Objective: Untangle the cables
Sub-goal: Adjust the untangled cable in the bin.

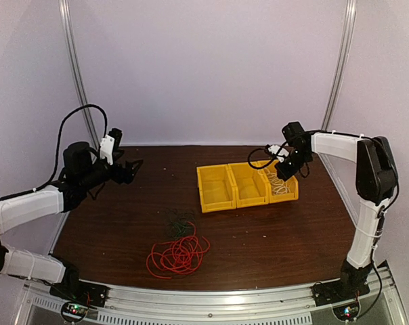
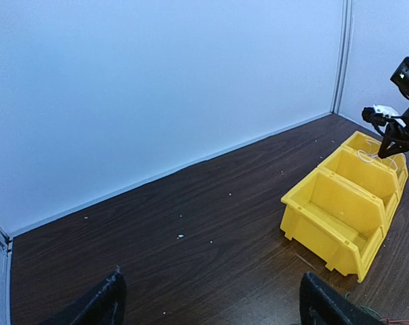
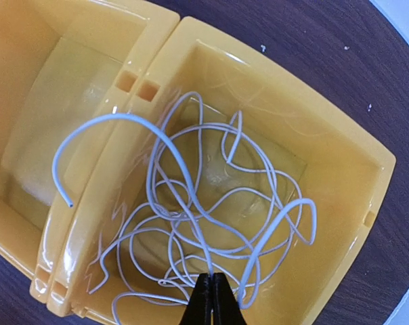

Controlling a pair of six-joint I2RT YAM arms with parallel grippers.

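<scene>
Student: Cables, three in number: where does each lie?

Tutor: The white cable (image 3: 123, 116) lies in loose loops inside the rightmost bin (image 3: 347, 169) of a row of three yellow ones. One free end arches over the shared wall toward the middle bin (image 3: 55, 81). The red cable (image 1: 179, 256) sits coiled on the table (image 1: 279, 237) near its front edge. The black cable (image 1: 177, 222) lies just behind it; whether the two overlap cannot be told.

Student: And the grippers?

Tutor: The right gripper (image 3: 210, 298), poised above the rightmost bin, has its jaws pressed fully together on a strand of the white cable. The left gripper (image 1: 126, 169) is raised above the table's left side, well apart from every cable. Its jaws are spread wide and hold nothing.
</scene>
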